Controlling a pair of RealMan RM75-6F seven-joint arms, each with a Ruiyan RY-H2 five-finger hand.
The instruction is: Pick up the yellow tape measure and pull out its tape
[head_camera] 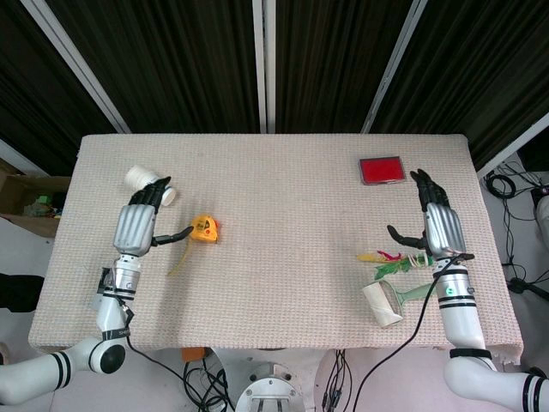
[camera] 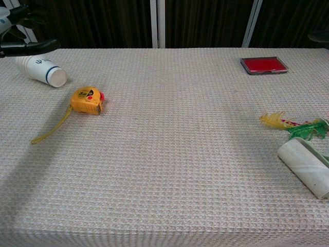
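The left hand (head_camera: 140, 225) hovers with its fingers spread and empty over the beige woven tablecloth (head_camera: 283, 249), just left of the yellow tape measure (head_camera: 204, 228), which lies flat with its yellow wrist strap (camera: 51, 127) trailing. A white paper cup (camera: 42, 70) lies tipped behind the tape measure. Far right of the tape measure, the right hand (head_camera: 436, 225) is likewise spread and holds nothing, above a white lint roller (head_camera: 383, 304).

A tipped paper cup (camera: 42, 71) lies just left and far of the yellow tape measure (camera: 87, 100). The tape measure's right and near sides stand open. Broad bare cloth fills the table's (head_camera: 283, 257) middle.
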